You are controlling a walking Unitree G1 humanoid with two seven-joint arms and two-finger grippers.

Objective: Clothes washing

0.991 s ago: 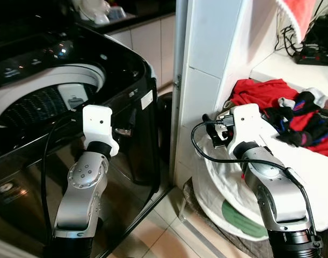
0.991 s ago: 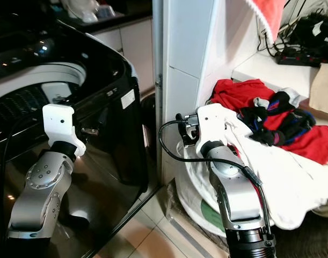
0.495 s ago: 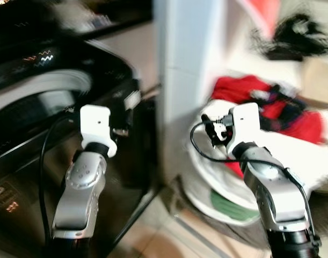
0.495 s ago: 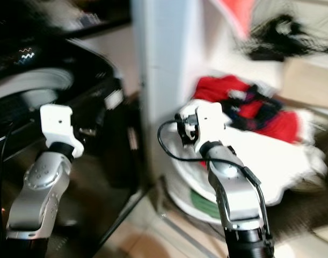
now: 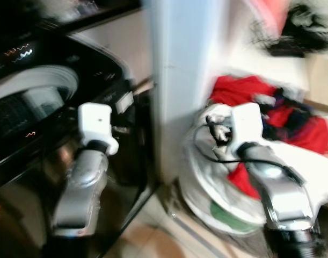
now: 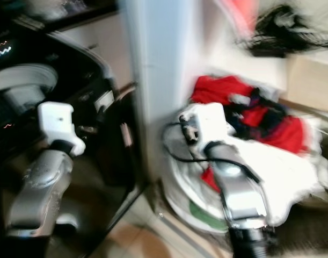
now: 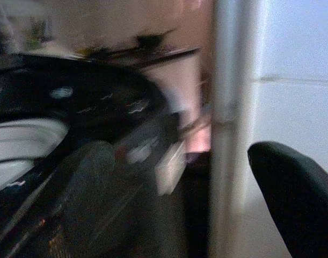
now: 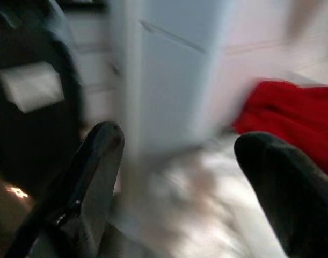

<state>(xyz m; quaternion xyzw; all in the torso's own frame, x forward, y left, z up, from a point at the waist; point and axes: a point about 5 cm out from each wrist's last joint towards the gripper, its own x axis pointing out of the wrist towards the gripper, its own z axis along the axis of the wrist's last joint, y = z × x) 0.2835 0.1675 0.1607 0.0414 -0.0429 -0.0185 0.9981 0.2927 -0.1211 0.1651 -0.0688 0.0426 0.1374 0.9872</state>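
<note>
The whole picture is blurred. A black top-loading washing machine (image 5: 45, 80) stands at the left, its lid up and its pale drum rim (image 5: 29, 86) showing. To the right, a pile of red clothes (image 5: 241, 88) with dark and white pieces lies in a white basket (image 5: 198, 177). My left arm (image 5: 83, 183) is raised in front of the machine's dark front. My left gripper (image 7: 185, 193) is open and holds nothing. My right arm (image 5: 276, 188) reaches over the basket's near side, and my right gripper (image 8: 185, 177) is open and holds nothing, facing the wall and a red garment (image 8: 292, 113).
A white tiled wall corner (image 5: 180, 80) stands between the machine and the basket. Black cables (image 5: 292, 32) lie on a white shelf behind the pile. A green patch (image 5: 228, 215) shows low in the basket. Beige floor tiles (image 5: 147, 236) lie below.
The whole scene has slid to the left and blurred, so the camera has turned right. Both arms keep the same raised pose, with nothing taken hold of.
</note>
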